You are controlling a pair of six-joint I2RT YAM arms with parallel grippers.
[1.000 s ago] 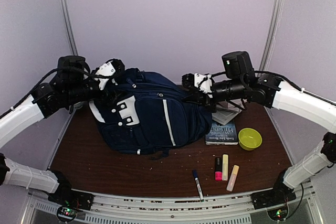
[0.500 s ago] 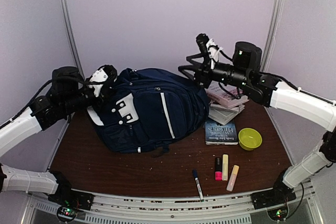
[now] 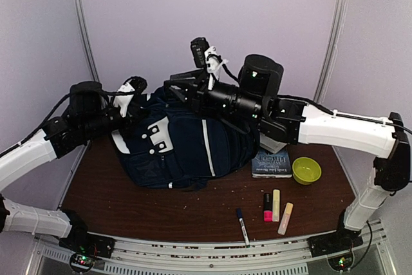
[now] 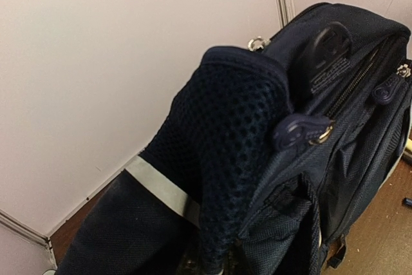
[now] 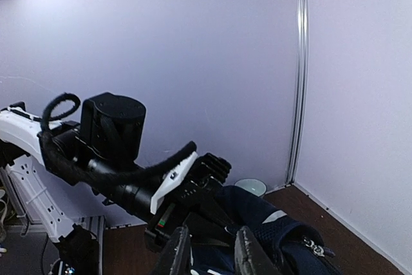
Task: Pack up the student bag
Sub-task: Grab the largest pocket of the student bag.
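Top external: book (image 3: 271,162) title unreadable; right end effector (image 5: 214,243) released over student bag (image 3: 187,146); left end effector (image 3: 135,100) unclear.

The left arm (image 3: 35,152) rises from its base at the near-left corner, elbow bent outward, and reaches forward and to the right, with the left gripper (image 3: 132,94) at its end. Its jaws are hidden from overhead and barely show in its own wrist view, but they are nearly closed on the backpack. The right arm (image 3: 341,127) stretches far across toward the left, forearm nearly level, and the right gripper (image 5: 214,233) faces the left arm, jaws slightly parted with nothing visibly between them.
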